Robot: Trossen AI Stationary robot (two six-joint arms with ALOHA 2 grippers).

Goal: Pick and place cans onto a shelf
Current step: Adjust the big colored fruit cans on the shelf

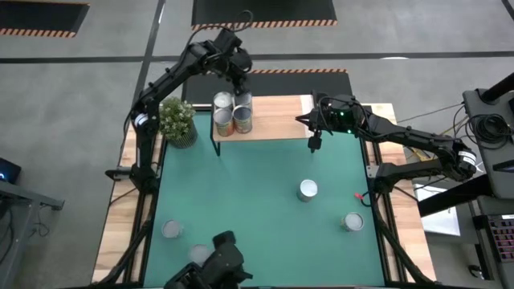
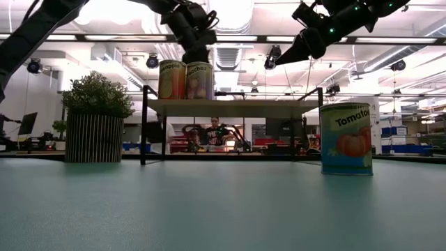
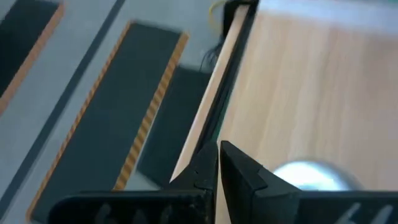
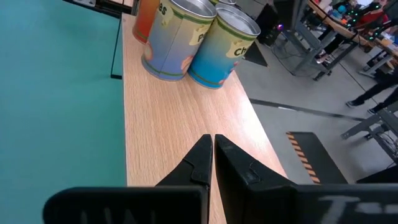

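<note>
The light-wood shelf (image 1: 273,120) stands at the table's far edge. Several cans (image 1: 233,112) stand upright on its left end, two of them showing in the low view (image 2: 185,80). My left gripper (image 1: 241,83) hangs shut just above and behind these cans (image 2: 197,54). In its wrist view my left gripper (image 3: 217,163) shows one silvery can top (image 3: 311,174) beside its fingers. My right gripper (image 1: 300,120) is shut over the shelf's right end (image 4: 208,149), pointing along the board toward the cans (image 4: 199,40). More cans stand on the green table: one (image 1: 307,189) other and the tomato can (image 2: 346,138).
A potted green plant (image 1: 178,120) stands left of the shelf. Two more cans (image 1: 171,229) (image 1: 199,253) sit near the table's near left corner. A dark device (image 1: 221,261) is at the near edge. A person (image 2: 217,132) sits beyond the table.
</note>
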